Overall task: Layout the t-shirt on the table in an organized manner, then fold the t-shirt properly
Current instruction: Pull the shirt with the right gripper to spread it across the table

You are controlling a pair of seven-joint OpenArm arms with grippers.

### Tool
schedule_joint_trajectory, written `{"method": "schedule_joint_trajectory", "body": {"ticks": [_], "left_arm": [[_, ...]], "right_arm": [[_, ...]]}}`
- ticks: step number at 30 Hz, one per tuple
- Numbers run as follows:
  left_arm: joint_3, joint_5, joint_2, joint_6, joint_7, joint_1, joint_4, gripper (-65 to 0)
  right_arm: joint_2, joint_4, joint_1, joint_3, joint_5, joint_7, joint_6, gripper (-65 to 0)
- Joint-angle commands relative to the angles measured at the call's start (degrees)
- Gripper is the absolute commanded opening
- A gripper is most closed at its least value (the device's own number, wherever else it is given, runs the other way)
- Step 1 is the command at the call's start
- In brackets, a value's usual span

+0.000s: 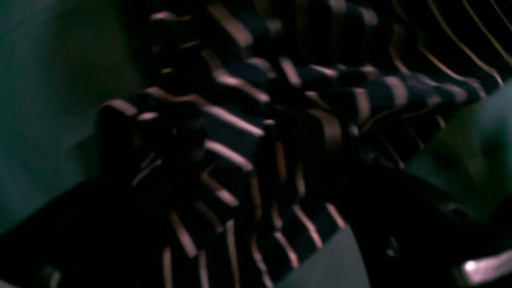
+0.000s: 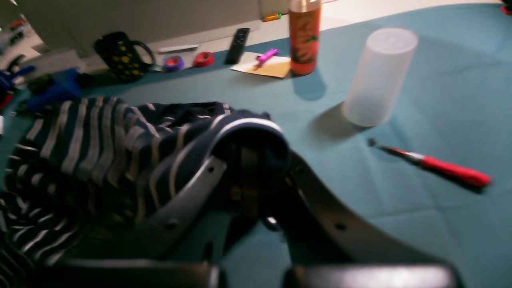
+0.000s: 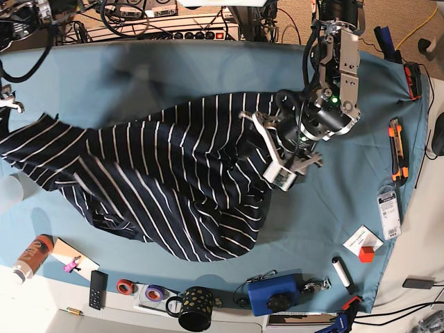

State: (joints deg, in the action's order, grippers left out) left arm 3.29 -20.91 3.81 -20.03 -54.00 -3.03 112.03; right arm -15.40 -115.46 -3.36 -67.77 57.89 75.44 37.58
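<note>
Now:
t-shirt [image 3: 173, 180]: crumpled, spread across mid table [image 3: 208, 69], left sleeve at the edge.
left gripper [image 3: 277, 149]: jaws partly open, at shirt's right edge.
right gripper [image 2: 248, 160]: jaws pinching shirt fabric.

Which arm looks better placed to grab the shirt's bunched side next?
Left, probably: the open left gripper hovers at the bunched t-shirt edge; the right gripper is shut on its cloth.

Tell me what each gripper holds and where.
The right gripper is shut on the t-shirt, pinching its striped cloth. The left gripper is open over the shirt, holding nothing.
</note>
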Motion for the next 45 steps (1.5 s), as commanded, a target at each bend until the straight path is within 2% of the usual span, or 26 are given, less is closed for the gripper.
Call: {"method": "schedule_joint_trajectory", "body": {"ticks": [1,5,10,11,16,21,26,31,34,37,45], "left_arm": [[-0.04,-1.55,-0.15,-1.38,0.92,0.37,1.07,-29.2],[-0.04,-1.84,-0.15,-6.10,0.90,-1.38,1.07,-29.2],[-0.04,-0.92,-0.13,-6.54,1.11,-3.17,1.07,-29.2],[-0.04,-0.02,-0.13,-6.23,1.09,-3.19,1.07,-29.2],[-0.07,6.14,-0.13,-0.15,2.67,-3.15,1.07,-29.2],[-0.07,12.33,-0.13,0.11,4.79,-3.04,1.03,-29.2],[-0.07,12.37,-0.13,0.13,6.49,-0.76,-3.04,-30.7],[-0.07,12.13,-0.15,0.24,6.45,5.18,-12.44,-31.8],[-0.07,11.21,-0.15,2.32,6.47,8.41,-16.39,-31.8],[-0.04,9.38,-0.15,2.19,6.47,10.93,-18.80,-31.8],[-0.04,9.38,-0.15,2.01,4.61,16.50,-32.13,-41.5]], "right_arm": [[-1.64,-0.94,0.17,-0.24,-0.48,-1.75,-0.24,-65.0],[-2.73,-0.92,0.15,-0.81,-6.19,-2.40,-3.08,-65.0],[-2.73,-0.90,0.11,-5.01,-8.33,-3.06,-5.07,-65.0],[-2.75,-0.90,-0.26,-6.03,-8.50,-3.32,-5.49,-65.0],[-4.26,-0.90,-4.44,-8.15,-8.48,-2.95,-6.12,-65.0],[-5.75,-0.90,-7.65,-8.24,-11.54,-1.05,-6.12,-65.0],[-5.73,-0.90,-7.76,-8.48,-12.94,-1.05,-6.12,-65.0],[-5.73,-0.90,-7.78,-8.48,-12.94,-1.01,-6.12,-65.0],[-5.73,-0.90,-7.78,-8.46,-12.92,-1.01,-6.10,-65.0],[-5.73,-0.90,-7.76,-8.46,-12.92,-1.01,-6.10,-65.0],[-5.73,-0.90,-7.76,-8.46,-12.92,-1.01,-6.08,-65.0]]}}
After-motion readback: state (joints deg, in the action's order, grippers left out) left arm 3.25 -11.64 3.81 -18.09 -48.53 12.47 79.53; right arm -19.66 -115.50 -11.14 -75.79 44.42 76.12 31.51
